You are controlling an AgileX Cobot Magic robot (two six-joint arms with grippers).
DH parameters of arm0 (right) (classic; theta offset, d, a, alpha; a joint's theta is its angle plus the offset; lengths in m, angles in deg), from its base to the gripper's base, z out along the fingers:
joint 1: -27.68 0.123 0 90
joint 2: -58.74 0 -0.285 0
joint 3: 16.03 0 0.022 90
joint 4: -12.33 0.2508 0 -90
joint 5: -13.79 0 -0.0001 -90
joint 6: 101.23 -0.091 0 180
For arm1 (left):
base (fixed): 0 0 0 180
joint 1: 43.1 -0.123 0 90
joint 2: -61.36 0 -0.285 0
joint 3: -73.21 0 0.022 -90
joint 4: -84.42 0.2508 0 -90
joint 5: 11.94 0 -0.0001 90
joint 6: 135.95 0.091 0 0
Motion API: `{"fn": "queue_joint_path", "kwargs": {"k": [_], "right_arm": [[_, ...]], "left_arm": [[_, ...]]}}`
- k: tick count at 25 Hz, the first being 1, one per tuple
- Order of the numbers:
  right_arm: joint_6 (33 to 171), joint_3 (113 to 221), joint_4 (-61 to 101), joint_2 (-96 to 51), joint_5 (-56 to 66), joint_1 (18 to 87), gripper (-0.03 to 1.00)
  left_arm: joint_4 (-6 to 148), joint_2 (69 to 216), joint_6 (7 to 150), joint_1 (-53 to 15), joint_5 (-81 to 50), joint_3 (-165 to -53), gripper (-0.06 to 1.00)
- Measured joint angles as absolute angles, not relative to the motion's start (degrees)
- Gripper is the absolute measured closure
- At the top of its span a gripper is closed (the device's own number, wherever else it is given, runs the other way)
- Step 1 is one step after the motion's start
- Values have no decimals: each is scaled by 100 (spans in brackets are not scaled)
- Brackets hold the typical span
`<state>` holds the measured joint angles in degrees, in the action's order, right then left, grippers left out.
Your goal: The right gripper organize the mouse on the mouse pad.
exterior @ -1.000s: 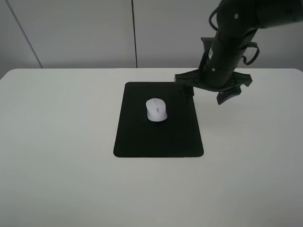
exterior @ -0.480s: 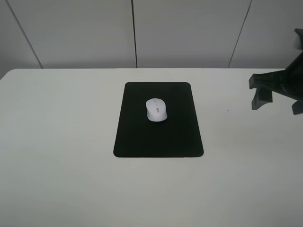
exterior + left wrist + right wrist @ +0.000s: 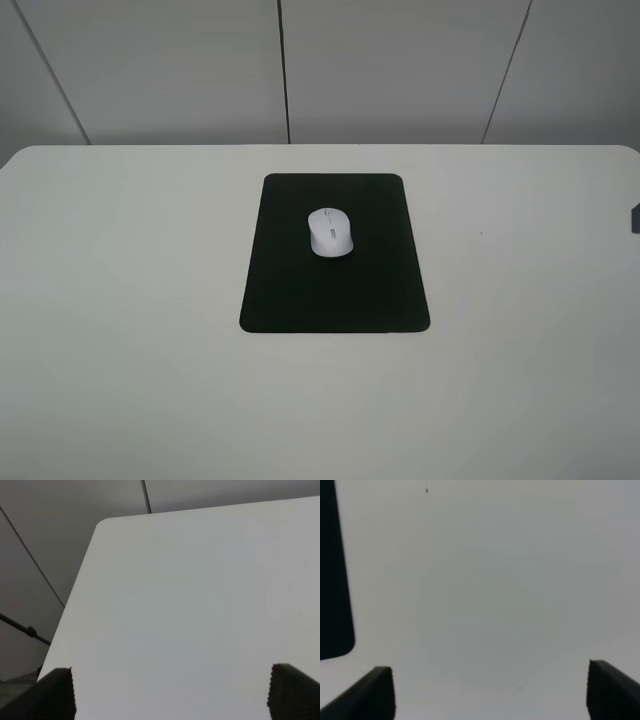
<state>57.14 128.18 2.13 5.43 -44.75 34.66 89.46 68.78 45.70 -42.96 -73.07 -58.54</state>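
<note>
The white mouse (image 3: 330, 232) lies on the black mouse pad (image 3: 335, 290), in the pad's far half, on the white table. My right gripper is almost out of the high view; only a dark sliver (image 3: 635, 217) shows at the right edge. In the right wrist view my right gripper (image 3: 490, 690) is open and empty over bare table, with a corner of the mouse pad (image 3: 332, 580) at the picture's side. My left gripper (image 3: 170, 692) is open and empty over a table corner in the left wrist view; it is not in the high view.
The white table (image 3: 120, 300) has rounded far corners and ends at a grey panelled wall (image 3: 400, 70). The left wrist view shows the table's edge (image 3: 75, 595) with a dark floor and a thin rod (image 3: 27, 629) beyond it.
My right arm has pulled back from above the pad's far right corner, rightward and out of the high view. The mouse and the pad have not moved.
</note>
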Motion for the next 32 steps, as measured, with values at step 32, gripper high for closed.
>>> {"fn": "queue_joint_path", "kwargs": {"k": [32], "right_arm": [[7356,12616,709,4976,-5447,3448,21]], "left_arm": [[8946,6878,4570,-4296,-7307,-5854,16]]}}
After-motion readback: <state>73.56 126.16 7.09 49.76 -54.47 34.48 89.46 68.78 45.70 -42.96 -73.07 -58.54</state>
